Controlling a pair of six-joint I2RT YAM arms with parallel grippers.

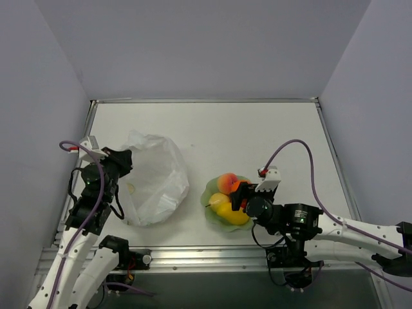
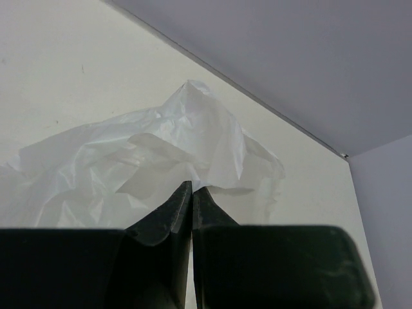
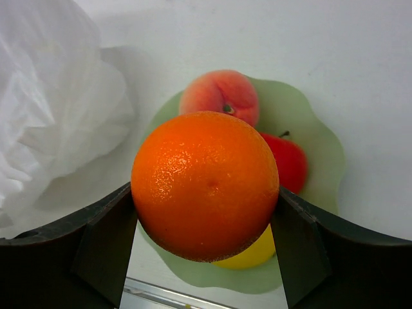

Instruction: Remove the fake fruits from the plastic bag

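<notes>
My right gripper (image 3: 205,196) is shut on an orange ball (image 3: 205,183), one finger on each side, and holds it just above the pale green plate (image 3: 315,135). On that plate lie a pink-orange peach (image 3: 219,96), a red fruit (image 3: 286,161) and a yellow fruit (image 3: 254,254). In the top view the right gripper (image 1: 241,194) hangs over the plate (image 1: 212,215), with the peach (image 1: 226,182) and two yellow fruits (image 1: 222,203) showing. The crinkled white plastic bag (image 1: 154,177) lies to the left. My left gripper (image 2: 192,188) is shut, its tips at the bag's edge (image 2: 161,154).
The table's left rail runs close beside the left arm (image 1: 90,193). A metal rail (image 1: 206,257) lines the near edge just below the plate. Grey walls close off the back and both sides.
</notes>
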